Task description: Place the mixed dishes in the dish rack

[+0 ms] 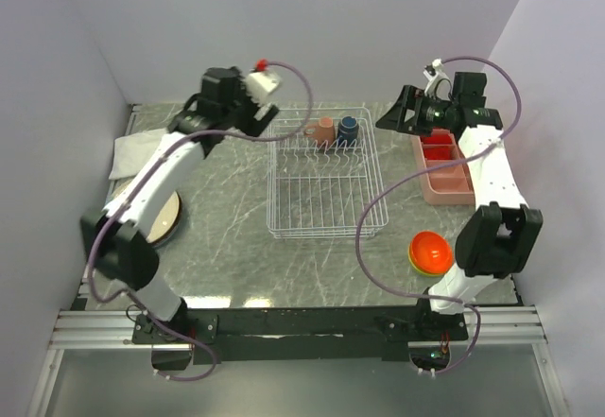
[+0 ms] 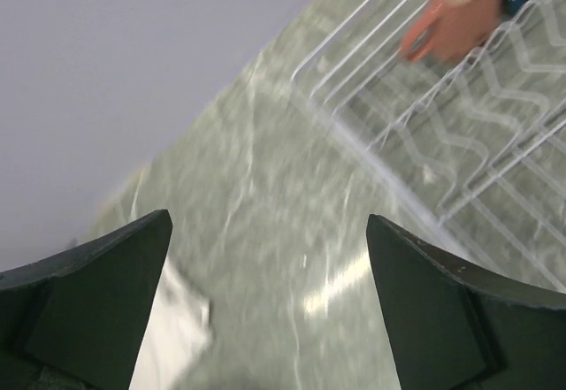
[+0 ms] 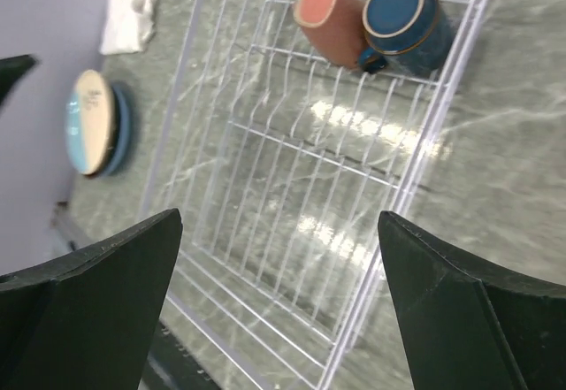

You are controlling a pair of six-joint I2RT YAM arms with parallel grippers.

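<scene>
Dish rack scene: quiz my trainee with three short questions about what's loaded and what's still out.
1. Fill in: the orange bowl sits nested in a ____ bowl.
2. True or false: the square white wire dish rack holds a plate.
3. What lies beside the small dark blue mug in the rack? A, a salmon-pink mug; B, the orange bowl; C, a steel pan.
Key: 1 yellow-green bowl; 2 false; 3 A.
</scene>
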